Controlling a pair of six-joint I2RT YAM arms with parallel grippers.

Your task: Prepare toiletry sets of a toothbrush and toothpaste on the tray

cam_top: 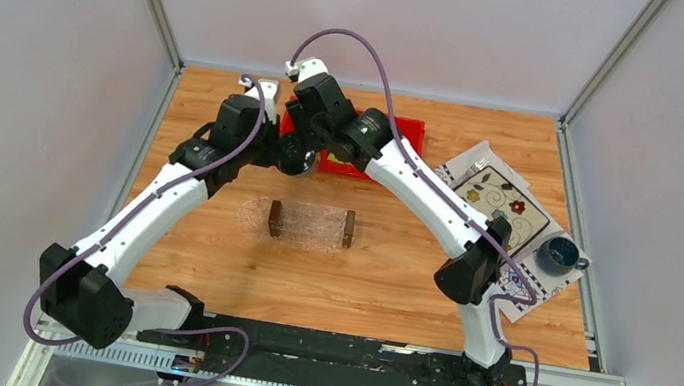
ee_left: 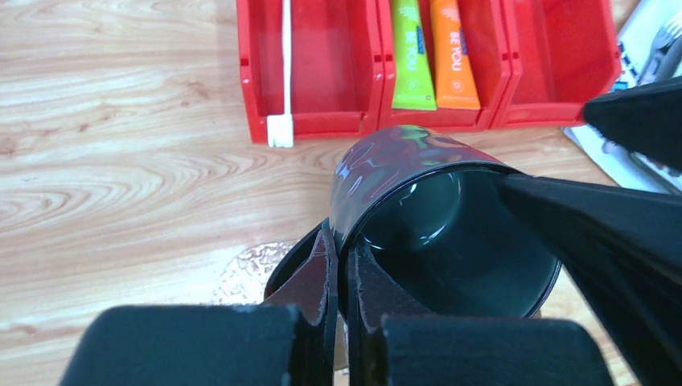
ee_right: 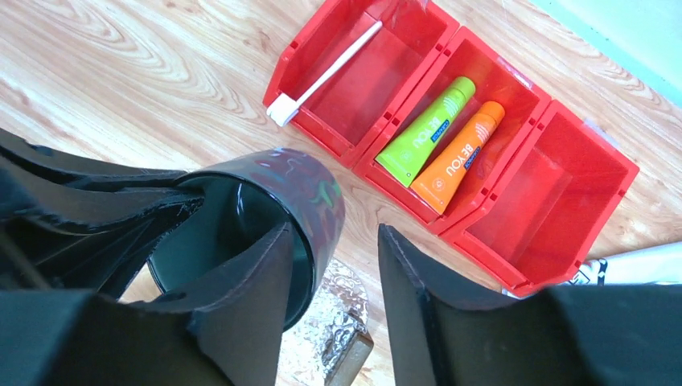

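Dark mug (ee_left: 386, 169) rim pinched in L fingers (ee_left: 310, 277), R fingers (ee_right: 418, 305) spread, near red bin (ee_left: 322, 125) edge.

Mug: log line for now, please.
mug: left gripper shut on rim | right gripper: open, straddling wall | toothbrush, toothpaste: in red bin

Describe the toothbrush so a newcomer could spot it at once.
Find the red three-compartment bin on the far side of the table. In its left compartment lies the toothbrush, head over the near rim. It is the only thin white stick; next door lie a lime green tube and an orange tube.
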